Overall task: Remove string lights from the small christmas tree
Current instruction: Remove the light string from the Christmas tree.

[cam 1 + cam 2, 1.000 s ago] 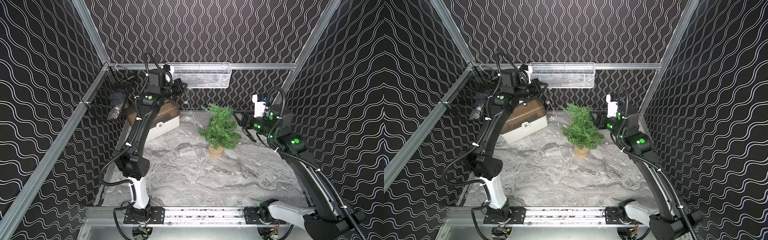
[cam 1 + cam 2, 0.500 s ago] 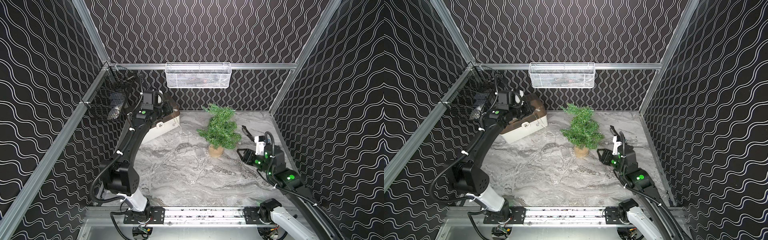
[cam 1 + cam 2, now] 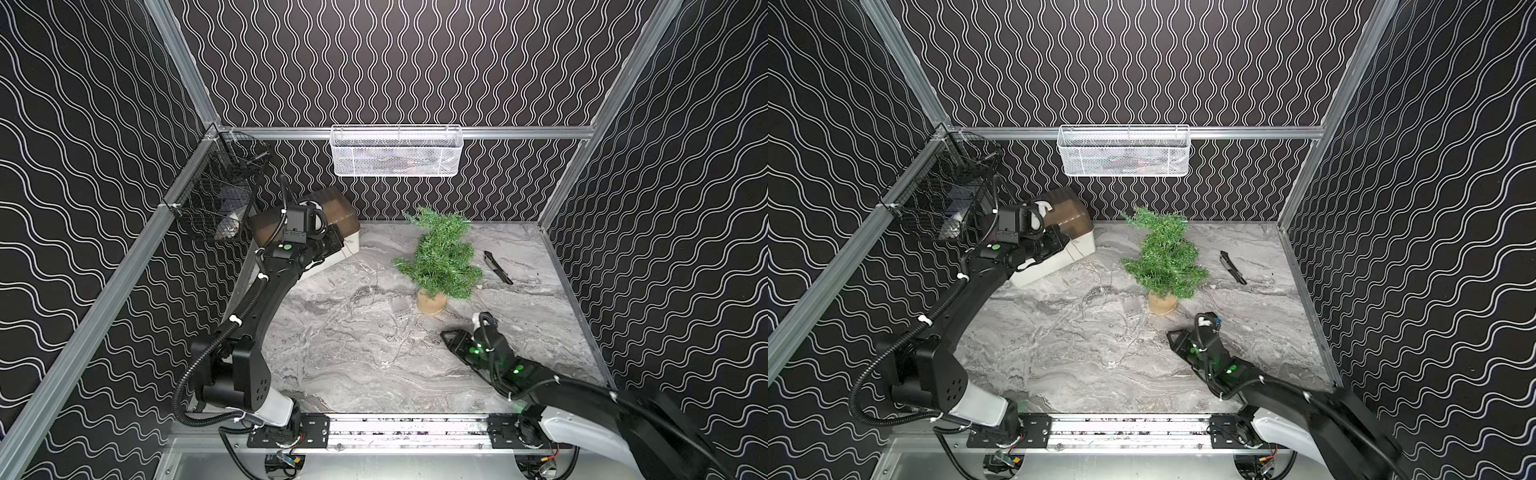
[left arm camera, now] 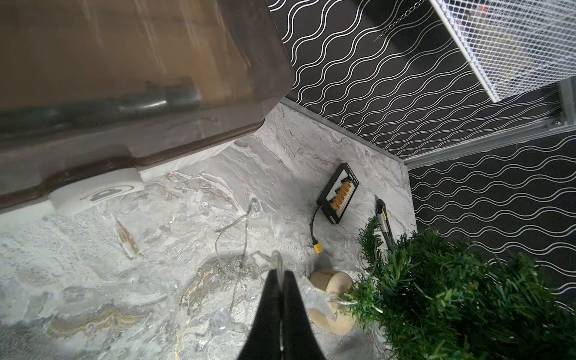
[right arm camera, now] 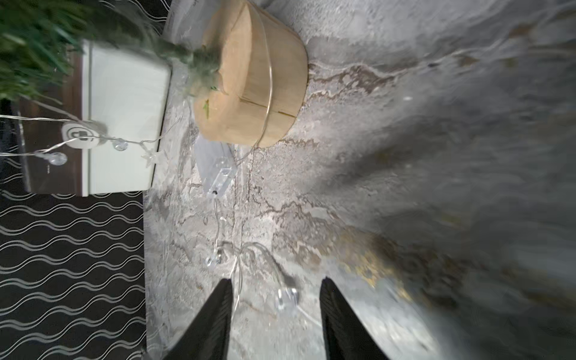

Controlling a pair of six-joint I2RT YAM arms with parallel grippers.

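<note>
The small christmas tree point(image 3: 442, 257) point(image 3: 1165, 257) stands upright on its tan base point(image 5: 249, 93) at the middle back of the table. The string lights point(image 3: 374, 286) trail as thin wire over the table to its left, and their clear box point(image 5: 219, 179) lies beside the base. One strand loops around the base and others hang from the low branches point(image 4: 343, 300). My left gripper point(image 4: 282, 274) point(image 3: 336, 243) is shut on a strand of the wire, above the table by the storage box. My right gripper point(image 5: 276, 286) point(image 3: 446, 336) is open and low over the table in front of the tree, with a bulb point(image 5: 286, 296) between its fingers.
A white storage box with a brown lid point(image 3: 336, 208) sits at the back left. A white mesh basket point(image 3: 397, 151) hangs on the back wall and a black wire basket point(image 3: 216, 199) on the left rail. A black knife point(image 3: 498, 267) and a black connector board point(image 4: 339, 193) lie near the tree.
The right arm swung away from the tree's right side and down to the table in front of it, its jaws narrowing. The left arm dropped from high up to just above the storage box.
</note>
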